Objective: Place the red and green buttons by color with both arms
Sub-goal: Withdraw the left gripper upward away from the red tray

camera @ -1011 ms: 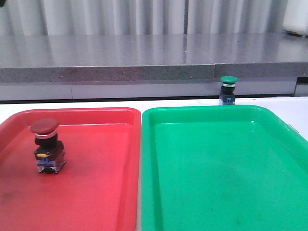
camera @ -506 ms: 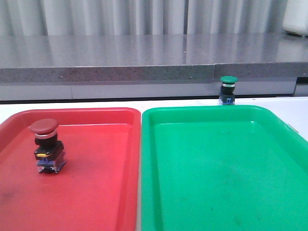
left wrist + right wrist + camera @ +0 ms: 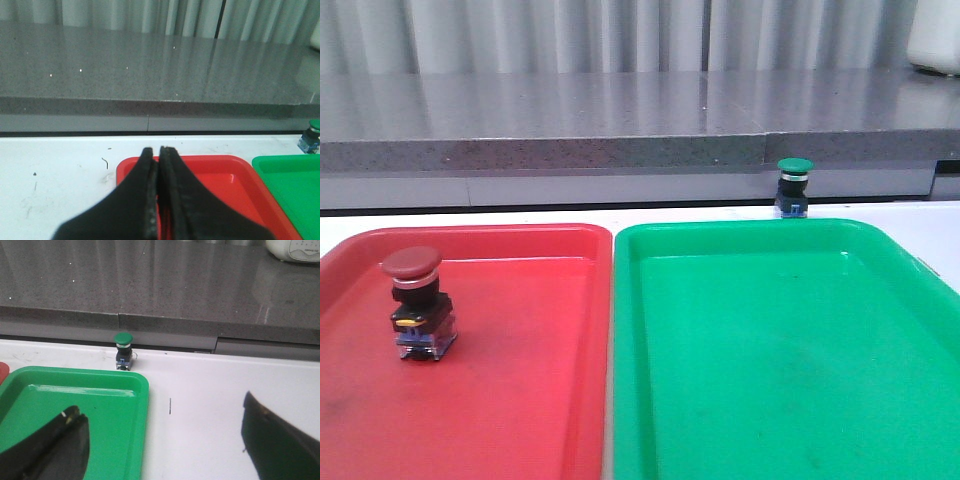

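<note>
A: The red button [image 3: 414, 302] stands upright inside the red tray [image 3: 520, 400], toward its left side, so that half looks done.

B: And the green button [image 3: 794, 186]?

A: Not yet placed. It stands on the white worktop [image 3: 225, 390] just behind the far rim of the green tray [image 3: 770, 380], close to the grey ledge [image 3: 620, 150] at the back.

B: What are the arms doing?

A: Neither shows in the front view. In the left wrist view, the left end effector [image 3: 159, 155] has its fingers pressed together with nothing between them, hovering at the near left part of the red tray. The right end effector [image 3: 160, 440] is spread wide and empty, one finger over the green tray, the other over bare worktop.

B: Room to move?

A: I judge the approach to the green button fairly free from the front and from above; the ledge behind it limits overshoot. The tray rim must be cleared on the carry. The green tray's floor is bare, so any spot will do.
</note>
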Available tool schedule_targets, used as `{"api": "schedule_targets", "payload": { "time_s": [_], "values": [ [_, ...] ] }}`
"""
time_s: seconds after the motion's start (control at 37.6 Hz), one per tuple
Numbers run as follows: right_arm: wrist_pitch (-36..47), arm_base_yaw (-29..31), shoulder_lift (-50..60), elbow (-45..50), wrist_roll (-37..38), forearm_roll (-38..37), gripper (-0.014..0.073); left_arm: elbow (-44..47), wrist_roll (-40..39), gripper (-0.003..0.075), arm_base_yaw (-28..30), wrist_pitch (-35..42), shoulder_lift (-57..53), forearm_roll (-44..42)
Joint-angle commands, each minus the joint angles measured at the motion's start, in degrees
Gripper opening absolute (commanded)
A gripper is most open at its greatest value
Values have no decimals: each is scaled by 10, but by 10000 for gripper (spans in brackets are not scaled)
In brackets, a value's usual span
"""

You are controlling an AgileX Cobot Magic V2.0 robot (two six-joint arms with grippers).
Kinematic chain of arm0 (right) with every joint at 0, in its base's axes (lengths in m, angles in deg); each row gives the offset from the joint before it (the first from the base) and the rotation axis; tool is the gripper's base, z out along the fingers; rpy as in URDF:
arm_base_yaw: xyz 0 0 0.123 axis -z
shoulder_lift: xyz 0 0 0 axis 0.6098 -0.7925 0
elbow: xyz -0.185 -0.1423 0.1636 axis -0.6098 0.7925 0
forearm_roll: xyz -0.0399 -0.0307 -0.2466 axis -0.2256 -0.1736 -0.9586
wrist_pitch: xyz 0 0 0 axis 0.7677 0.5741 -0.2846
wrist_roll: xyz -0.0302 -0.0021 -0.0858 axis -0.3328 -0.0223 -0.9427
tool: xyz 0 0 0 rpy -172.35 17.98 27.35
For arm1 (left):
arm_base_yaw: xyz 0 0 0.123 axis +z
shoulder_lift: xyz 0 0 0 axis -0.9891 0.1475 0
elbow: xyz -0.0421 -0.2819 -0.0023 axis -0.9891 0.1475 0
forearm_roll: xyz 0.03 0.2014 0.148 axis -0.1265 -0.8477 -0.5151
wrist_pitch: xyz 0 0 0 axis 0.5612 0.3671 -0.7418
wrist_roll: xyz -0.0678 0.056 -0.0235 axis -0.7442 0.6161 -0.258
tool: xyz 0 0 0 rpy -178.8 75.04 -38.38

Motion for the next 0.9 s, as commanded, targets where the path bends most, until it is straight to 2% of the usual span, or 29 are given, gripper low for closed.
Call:
{"api": "schedule_targets", "payload": {
  "time_s": [0.0,0.48,0.72,0.88],
  "values": [
    [41,5,-9,-18,0,2,634,-16,1,-20,2,49,-13,7],
    [47,5,-9,-18,0,2,634,-16,1,-20,2,49,-14,7],
    [96,5,-22,-18,0,2,634,-16,1,-20,2,49,-14,7],
    [172,5,-93,-22,0,2,634,-16,1,-20,2,49,-14,7]
  ]
}}
